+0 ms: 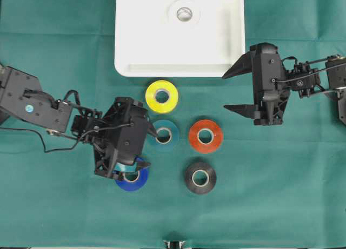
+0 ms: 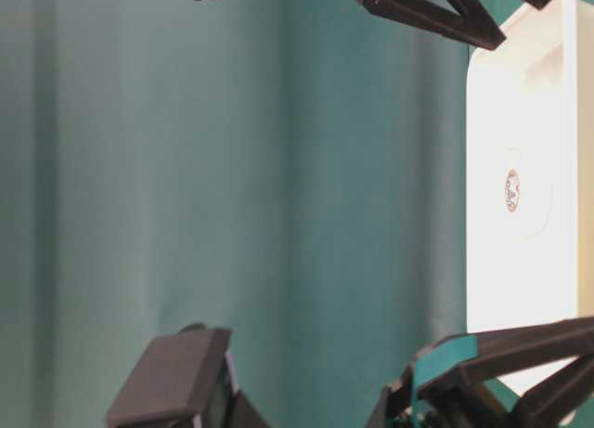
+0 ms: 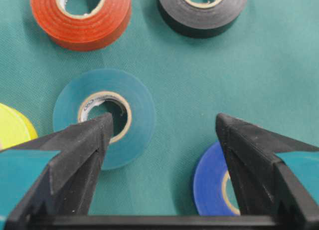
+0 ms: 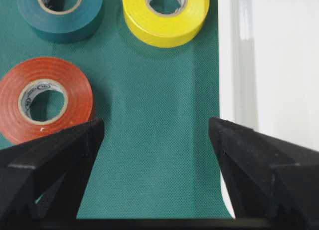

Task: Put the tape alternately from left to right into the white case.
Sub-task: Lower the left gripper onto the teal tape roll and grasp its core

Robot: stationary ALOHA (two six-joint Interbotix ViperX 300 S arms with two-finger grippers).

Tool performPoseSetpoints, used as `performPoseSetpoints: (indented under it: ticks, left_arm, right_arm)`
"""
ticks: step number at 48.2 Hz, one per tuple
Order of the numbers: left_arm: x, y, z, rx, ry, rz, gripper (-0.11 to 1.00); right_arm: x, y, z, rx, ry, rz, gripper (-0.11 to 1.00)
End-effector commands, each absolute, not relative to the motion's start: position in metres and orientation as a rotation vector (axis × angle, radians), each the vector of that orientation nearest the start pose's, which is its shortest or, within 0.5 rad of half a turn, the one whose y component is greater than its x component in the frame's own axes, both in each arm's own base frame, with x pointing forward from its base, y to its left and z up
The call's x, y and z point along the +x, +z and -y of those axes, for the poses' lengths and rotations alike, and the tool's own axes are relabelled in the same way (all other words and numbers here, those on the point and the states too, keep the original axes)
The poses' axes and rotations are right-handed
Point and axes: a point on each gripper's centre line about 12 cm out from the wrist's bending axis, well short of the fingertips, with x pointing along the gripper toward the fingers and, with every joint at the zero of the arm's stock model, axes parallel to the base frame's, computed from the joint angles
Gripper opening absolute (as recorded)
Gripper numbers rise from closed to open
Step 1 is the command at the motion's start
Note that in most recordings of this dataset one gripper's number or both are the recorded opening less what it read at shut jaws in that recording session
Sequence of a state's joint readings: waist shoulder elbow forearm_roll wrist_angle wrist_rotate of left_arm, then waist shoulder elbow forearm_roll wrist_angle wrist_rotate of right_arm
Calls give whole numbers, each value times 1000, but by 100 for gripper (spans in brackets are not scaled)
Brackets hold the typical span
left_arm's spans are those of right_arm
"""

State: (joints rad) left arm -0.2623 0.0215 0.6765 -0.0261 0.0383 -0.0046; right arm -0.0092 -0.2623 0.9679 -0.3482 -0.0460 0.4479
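— The white case (image 1: 130,54) sits at the far edge of the green cloth (image 1: 54,206), and there's one white roll (image 1: 184,14) lying flat in it. Five rolls wait on the cloth in front of it.

— Which arm goes next, you think?

— The left one, I'd say. The left gripper (image 1: 147,146) hangs low over the cluster, jaws spread wide with nothing between them. Its own camera shows one finger (image 3: 75,155) over the rim of the teal roll (image 3: 104,117) and the other over the blue roll (image 3: 214,180), bare cloth in the gap.

— So which roll is it after?

— Hard to call. From above, the blue roll (image 1: 132,179) is half hidden under that gripper, at its near side, and the teal roll (image 1: 164,134) lies just off its fingertips toward the middle. The rolls lie flat, holes up, so it has to straddle one across its width.

— And the right arm?

— The right gripper (image 1: 238,89) hovers beside the case's right front corner, jaws wide and empty. The red-orange roll (image 1: 205,135) is its nearest; the yellow roll (image 1: 161,96) sits just in front of the case, and the black roll (image 1: 200,177) is nearest us.
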Motion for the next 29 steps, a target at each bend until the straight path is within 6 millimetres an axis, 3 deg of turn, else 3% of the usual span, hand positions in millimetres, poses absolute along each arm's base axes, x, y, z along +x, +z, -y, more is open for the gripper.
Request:
performPoseSetpoints:
  ticks: [1, 29]
  left_arm:
    - [381, 161, 102, 64, -240, -708, 83]
    - [399, 121, 90, 67, -197, -883, 83]
  right_arm:
    - [303, 172, 0, 105, -23, -635, 84]
    - [301, 169, 0, 104, -21, -641, 84]
